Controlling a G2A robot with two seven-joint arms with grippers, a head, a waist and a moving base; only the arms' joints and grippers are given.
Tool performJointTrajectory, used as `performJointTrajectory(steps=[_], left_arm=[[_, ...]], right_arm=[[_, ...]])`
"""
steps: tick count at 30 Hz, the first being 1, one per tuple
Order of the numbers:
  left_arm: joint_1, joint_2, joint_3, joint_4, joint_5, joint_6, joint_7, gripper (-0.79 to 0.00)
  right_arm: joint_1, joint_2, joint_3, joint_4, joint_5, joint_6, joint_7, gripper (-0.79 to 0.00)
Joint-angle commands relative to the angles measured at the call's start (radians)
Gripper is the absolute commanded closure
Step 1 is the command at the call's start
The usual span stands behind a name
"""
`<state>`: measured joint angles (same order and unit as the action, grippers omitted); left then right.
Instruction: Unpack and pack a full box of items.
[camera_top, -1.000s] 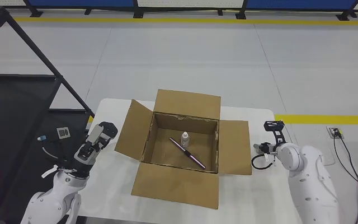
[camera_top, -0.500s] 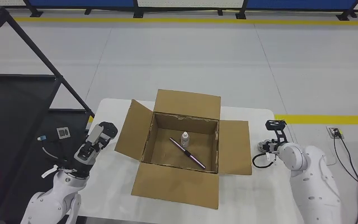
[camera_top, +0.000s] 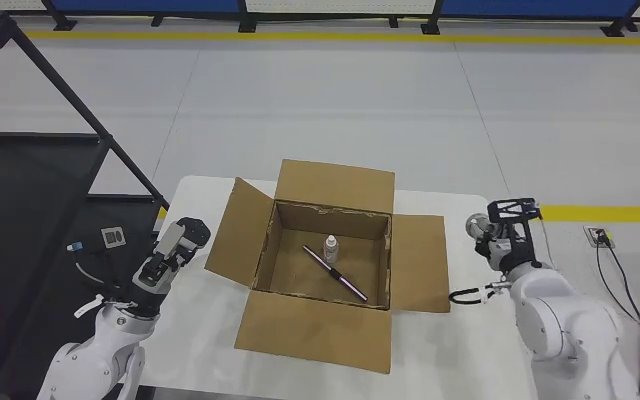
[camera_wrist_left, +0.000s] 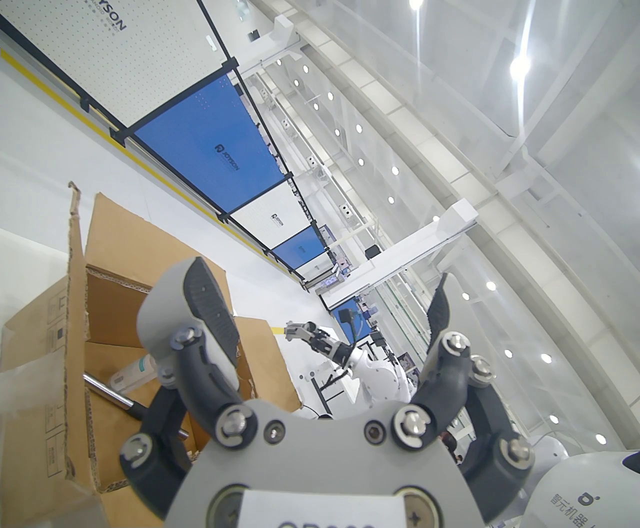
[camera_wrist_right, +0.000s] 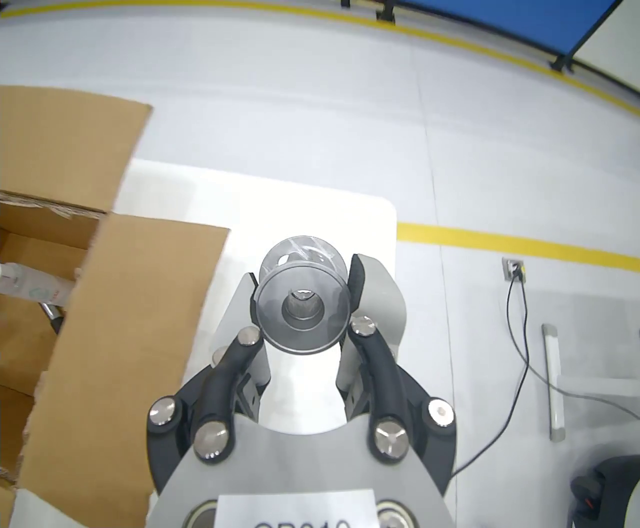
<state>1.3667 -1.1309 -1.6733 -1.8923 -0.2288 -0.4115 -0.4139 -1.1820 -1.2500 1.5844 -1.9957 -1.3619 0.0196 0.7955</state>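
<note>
Box (camera_top: 316, 342), flaps open, at middle of white table (camera_top: 200, 320); inside we see small bottle (camera_top: 331, 248) beside dark rod (camera_top: 336, 273). Our right gripper (camera_wrist_right: 303, 280) clamped on grey metal spool (camera_wrist_right: 301, 306), above table's right end, near box flap. Our left gripper (camera_wrist_left: 320, 280) spread wide, grasping nothing, at table's left edge.

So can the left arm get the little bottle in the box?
Probably yes. The left end effector is open and empty, the box has its flaps folded out, and nothing covers the bottle. It would only need to go over the raised side flap.
</note>
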Motion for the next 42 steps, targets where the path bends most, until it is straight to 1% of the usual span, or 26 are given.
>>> performJointTrajectory(steps=[1, 3, 7, 10, 16, 23, 27, 30, 31, 36, 42], left_arm=[[0.0, 0.0, 0.0, 0.0, 0.0, 0.0, 0.0, -0.785], [0.0, 0.0, 0.0, 0.0, 0.0, 0.0, 0.0, -0.785], [0.0, 0.0, 0.0, 0.0, 0.0, 0.0, 0.0, -0.785], [0.0, 0.0, 0.0, 0.0, 0.0, 0.0, 0.0, -0.785], [0.0, 0.0, 0.0, 0.0, 0.0, 0.0, 0.0, -0.785], [0.0, 0.0, 0.0, 0.0, 0.0, 0.0, 0.0, -0.785], [0.0, 0.0, 0.0, 0.0, 0.0, 0.0, 0.0, -0.785], [0.0, 0.0, 0.0, 0.0, 0.0, 0.0, 0.0, -0.785], [0.0, 0.0, 0.0, 0.0, 0.0, 0.0, 0.0, -0.785], [0.0, 0.0, 0.0, 0.0, 0.0, 0.0, 0.0, -0.785], [0.0, 0.0, 0.0, 0.0, 0.0, 0.0, 0.0, -0.785]], right_arm=[[-0.025, -0.002, -0.02, -0.054, 0.012, -0.004, -0.033, 0.0], [-0.035, -0.002, -0.044, -0.081, 0.049, -0.048, -0.056, 0.0], [-0.005, -0.001, -0.107, -0.065, 0.137, -0.19, -0.035, 0.0], [0.054, -0.002, -0.171, -0.002, 0.198, -0.289, 0.008, 0.0], [0.205, -0.015, -0.346, 0.165, 0.226, -0.369, 0.113, 0.0], [0.361, -0.045, -0.522, 0.335, 0.201, -0.331, 0.177, 0.0], [0.452, -0.068, -0.618, 0.438, 0.138, -0.269, 0.231, 0.0], [0.524, -0.09, -0.68, 0.543, 0.109, -0.217, 0.279, 0.0], [0.544, -0.098, -0.697, 0.58, 0.116, -0.203, 0.282, 0.0], [0.626, -0.13, -0.744, 0.74, 0.185, -0.208, 0.276, 0.0], [0.68, -0.159, -0.791, 0.859, 0.209, -0.209, 0.274, 0.0]])
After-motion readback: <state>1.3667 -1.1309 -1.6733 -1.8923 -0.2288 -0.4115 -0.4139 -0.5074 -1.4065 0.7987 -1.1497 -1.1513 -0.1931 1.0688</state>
